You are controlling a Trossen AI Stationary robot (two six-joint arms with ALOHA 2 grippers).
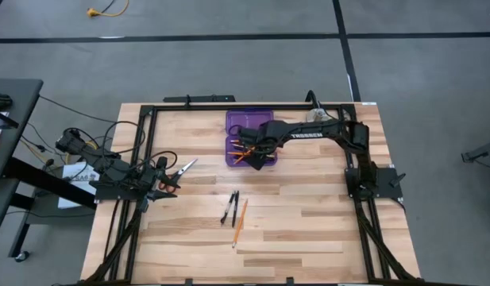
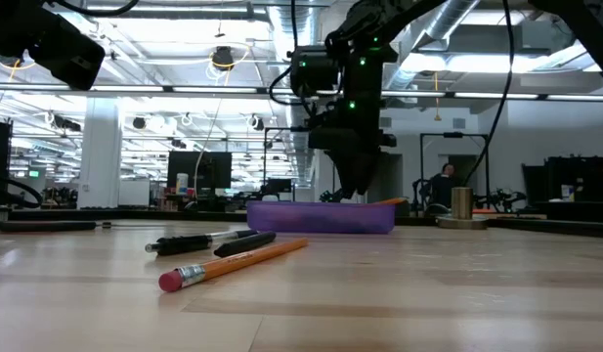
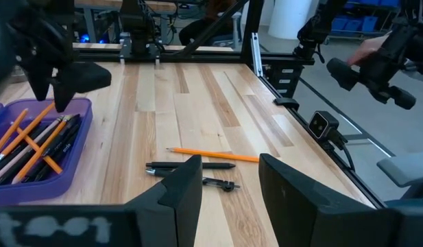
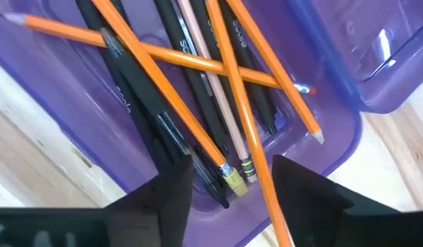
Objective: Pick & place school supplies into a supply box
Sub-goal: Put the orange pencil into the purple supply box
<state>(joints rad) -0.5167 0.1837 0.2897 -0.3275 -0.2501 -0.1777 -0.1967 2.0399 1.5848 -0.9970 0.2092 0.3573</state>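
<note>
White "TROSSEN" lettering marks the right arm. Its right tool (image 4: pixel 232 180) hangs over the purple supply box (image 1: pixel 233 121) at the table's (image 1: pixel 308 230) far edge, fingers half open, holding nothing, above the orange pencils (image 4: pixel 163 89) and black pens (image 4: pixel 139 103) inside. The left tool (image 3: pixel 228 182) waits at the table's left side, fingers parted, empty.

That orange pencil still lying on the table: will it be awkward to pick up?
Probably a little. The orange pencil looks thin and lies flat on the table, so it may roll if nudged. It seems stiff and light, and two black pens lie close beside it.
</note>
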